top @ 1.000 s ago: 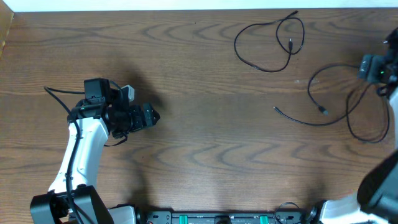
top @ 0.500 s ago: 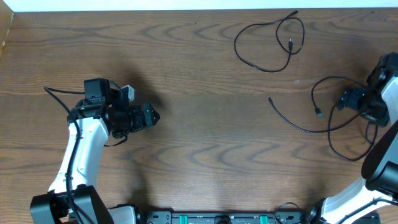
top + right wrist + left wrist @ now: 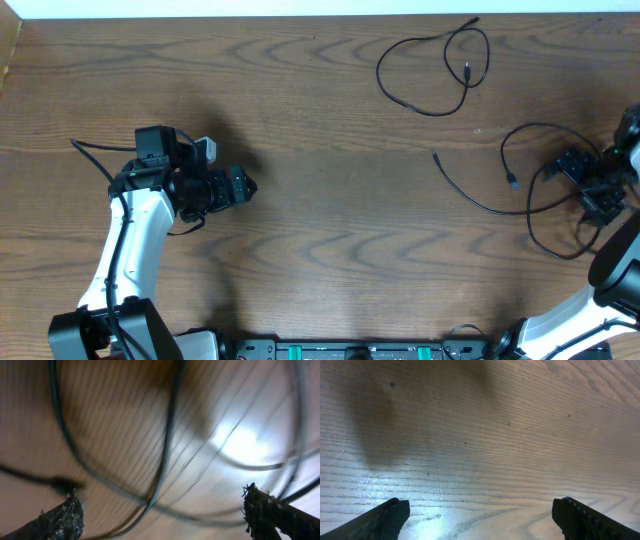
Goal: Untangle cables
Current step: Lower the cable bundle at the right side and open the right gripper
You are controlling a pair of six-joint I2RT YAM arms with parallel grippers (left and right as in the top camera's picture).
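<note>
The left claw (image 3: 238, 187) sits well away at the left of the wooden worktop (image 3: 320, 110). Its wrist view shows the left claw (image 3: 479, 510) released, jaws spread wide, with only bare wood grain between them. It is likely parked there so the other arm has room to work. The right claw (image 3: 592, 188) hangs low at the worktop's right edge, directly over the looped part of the nearer cable (image 3: 490, 209). Its own camera shows the right claw (image 3: 160, 502) released too, fingertips wide apart with nothing pinched between them. Several dark strands of that cable (image 3: 170, 435) cross underneath, too blurred to tell whether any touches a finger. Being this low over the crossings looks like lining up to pick one strand or spread the loops.

The nearer cable runs mostly left to right. One plug end points up and left toward the middle of the worktop, and the cord sweeps right from it into loops that cross each other beneath and around the right claw. A second short end points downward inside the upper loop.

The farther cable (image 3: 381, 70) lies alone near the far edge as a loose oval coil. Its long axis is tilted from lower left to upper right, one tail reaches toward the far edge, and a small plug end hangs inside the coil. The two cables lie apart and do not cross each other, so the remaining tangle appears to be the nearer cable's own loops.
</note>
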